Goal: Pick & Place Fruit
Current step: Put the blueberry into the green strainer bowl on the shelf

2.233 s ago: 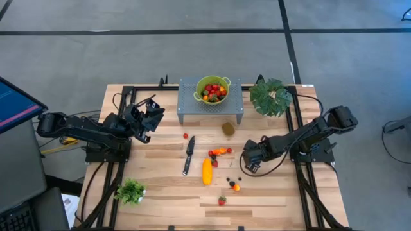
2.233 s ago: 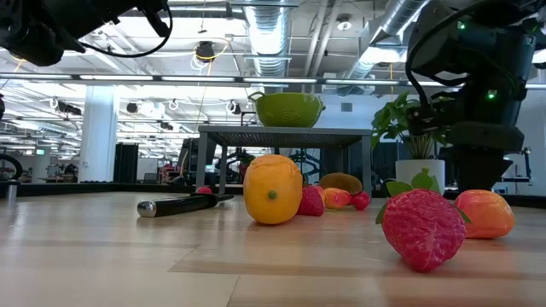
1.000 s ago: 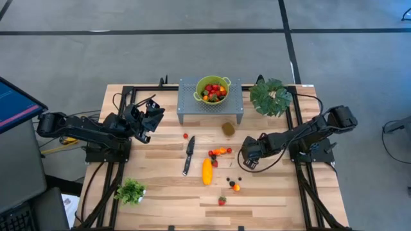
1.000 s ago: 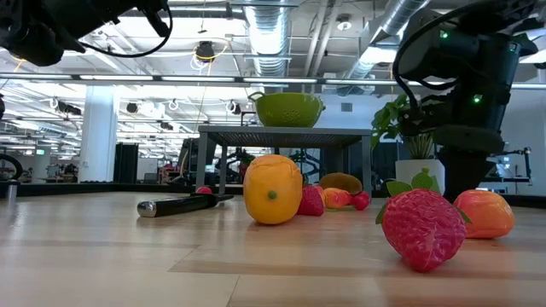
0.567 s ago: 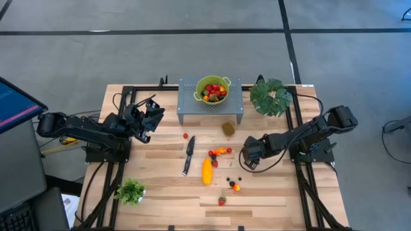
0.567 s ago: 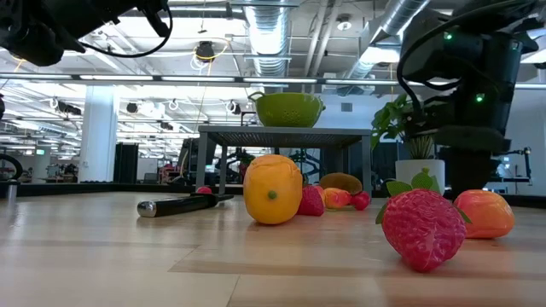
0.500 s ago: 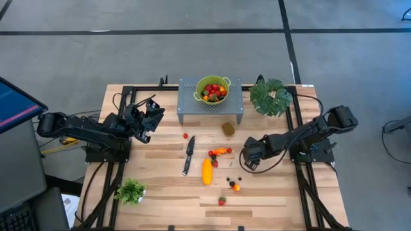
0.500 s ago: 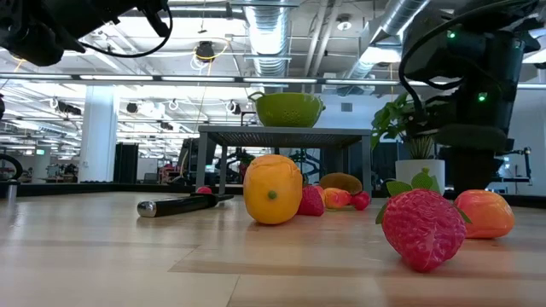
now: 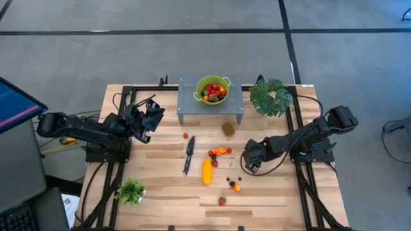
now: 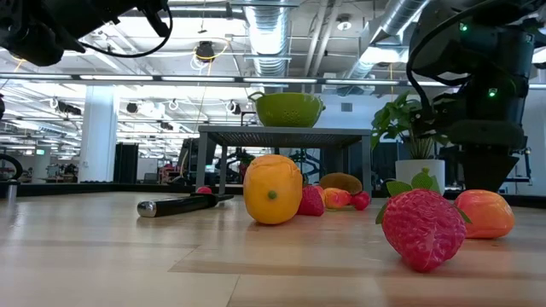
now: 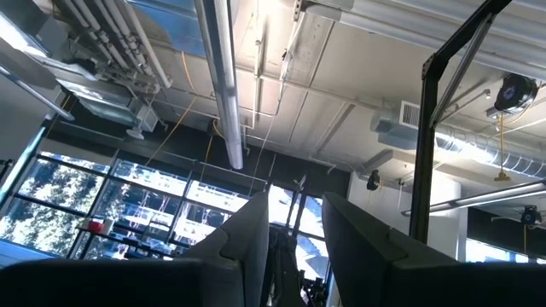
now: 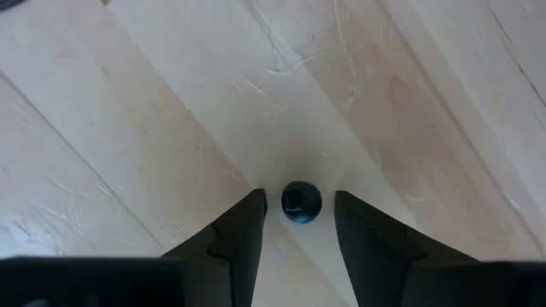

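Right pincer (image 12: 294, 223) low over worktop (image 12: 171, 128), fingers parted narrowly around dark ball (image 12: 300, 202), not clamped. Ball lies on bare wood right of scattered fruit: yellow-orange fruit (image 9: 207, 171), strawberry (image 9: 221, 201), kiwi (image 9: 228, 128). Left pincer (image 11: 294, 228) raised at worktop's left, fingers narrowly apart, empty.

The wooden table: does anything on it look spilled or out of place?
Yes. Small toy fruit pieces lie scattered loose on the wooden table, while others fill the green bowl on the grey stand. A black-handled knife lies among them.
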`<state>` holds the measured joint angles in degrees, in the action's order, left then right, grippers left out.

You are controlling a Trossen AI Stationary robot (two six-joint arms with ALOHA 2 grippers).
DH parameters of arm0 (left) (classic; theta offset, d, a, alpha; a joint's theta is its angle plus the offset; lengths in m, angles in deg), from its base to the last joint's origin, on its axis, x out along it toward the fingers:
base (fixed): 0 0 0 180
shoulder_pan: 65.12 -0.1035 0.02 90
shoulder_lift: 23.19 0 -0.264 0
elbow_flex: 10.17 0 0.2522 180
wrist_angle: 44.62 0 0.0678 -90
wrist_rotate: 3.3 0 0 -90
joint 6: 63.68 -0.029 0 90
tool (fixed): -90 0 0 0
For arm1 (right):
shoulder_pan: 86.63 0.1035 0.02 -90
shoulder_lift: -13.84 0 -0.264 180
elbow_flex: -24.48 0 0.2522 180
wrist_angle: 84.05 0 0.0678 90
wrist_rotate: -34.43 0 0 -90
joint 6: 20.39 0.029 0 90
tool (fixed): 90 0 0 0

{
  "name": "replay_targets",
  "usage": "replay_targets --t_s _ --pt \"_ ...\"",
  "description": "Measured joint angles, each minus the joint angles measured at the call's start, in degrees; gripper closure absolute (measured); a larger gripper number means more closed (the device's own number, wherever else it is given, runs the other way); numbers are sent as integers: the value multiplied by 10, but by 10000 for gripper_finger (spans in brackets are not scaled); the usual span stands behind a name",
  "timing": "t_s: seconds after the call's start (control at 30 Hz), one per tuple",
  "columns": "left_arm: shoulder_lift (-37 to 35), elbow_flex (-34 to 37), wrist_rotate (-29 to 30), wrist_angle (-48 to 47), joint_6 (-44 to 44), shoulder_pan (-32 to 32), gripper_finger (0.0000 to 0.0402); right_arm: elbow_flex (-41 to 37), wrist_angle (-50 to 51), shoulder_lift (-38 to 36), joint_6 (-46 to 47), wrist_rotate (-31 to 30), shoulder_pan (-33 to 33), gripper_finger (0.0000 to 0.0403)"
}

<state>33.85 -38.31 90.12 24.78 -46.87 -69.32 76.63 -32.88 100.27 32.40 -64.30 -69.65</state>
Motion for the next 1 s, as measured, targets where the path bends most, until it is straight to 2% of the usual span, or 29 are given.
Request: replay_targets --t_s 0.47,0.6,0.83,1.0 --pt "0 0 -2 0 0 0 296 0 -12 0 -24 -8 -13 287" --pt "0 0 -2 0 0 0 296 0 -14 0 -24 -10 -12 309" --pt "0 0 -2 0 0 0 296 0 -17 0 -38 -11 -12 369" --pt "0 0 -2 0 0 0 296 0 -18 0 -39 -12 -12 370"
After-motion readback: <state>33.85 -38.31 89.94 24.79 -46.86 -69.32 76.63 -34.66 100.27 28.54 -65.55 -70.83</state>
